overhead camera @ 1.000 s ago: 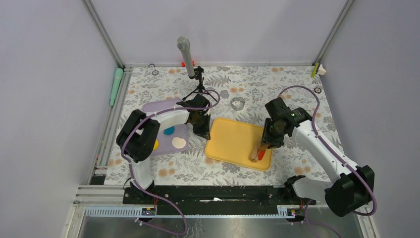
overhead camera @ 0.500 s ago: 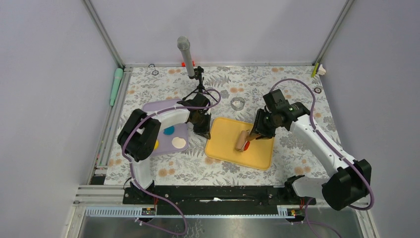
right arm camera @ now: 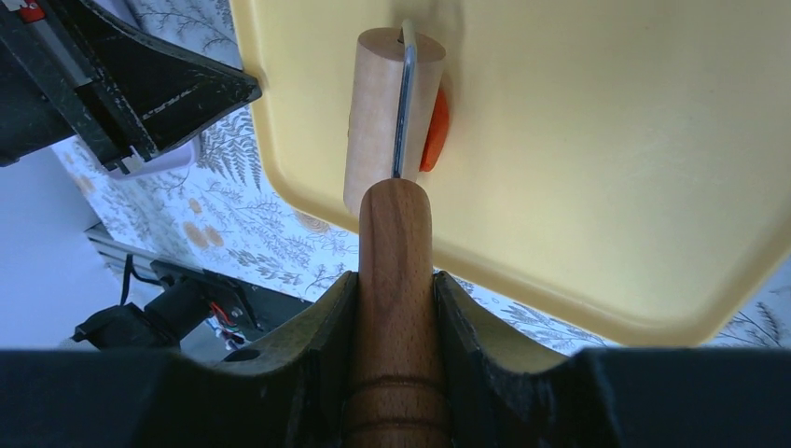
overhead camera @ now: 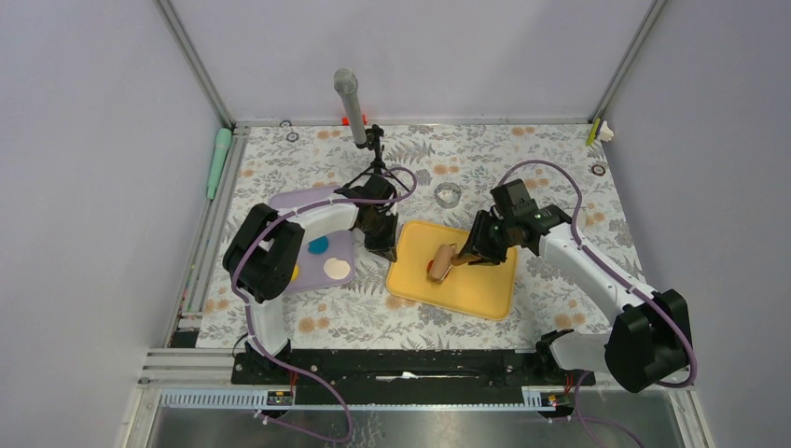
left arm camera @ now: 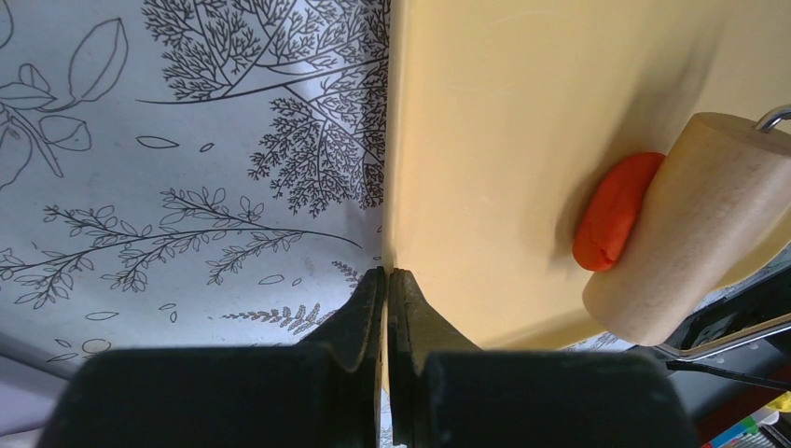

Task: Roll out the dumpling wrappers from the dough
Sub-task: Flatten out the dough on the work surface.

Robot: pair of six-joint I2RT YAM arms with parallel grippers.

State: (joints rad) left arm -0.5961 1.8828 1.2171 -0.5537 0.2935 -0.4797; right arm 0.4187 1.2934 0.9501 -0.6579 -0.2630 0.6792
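Where the elongated red-orange clay dough lump point(left arm camera: 616, 213) lies on the left half of the rounded yellow plastic tray point(overhead camera: 476, 285), I see it pressed against the pale wooden roller barrel point(right arm camera: 378, 112), on the barrel's left side, its long axis parallel to the barrel. My right claw point(right arm camera: 395, 280) is clenched round the roller's dark wooden handle point(right arm camera: 395, 233), with that arm reaching leftward over the tray and its elbow out to the right. My left claw point(left arm camera: 387, 280) pinches the tray's left rim, pointing down, its forearm stretched across the floral-patterned bench point(overhead camera: 522, 159).
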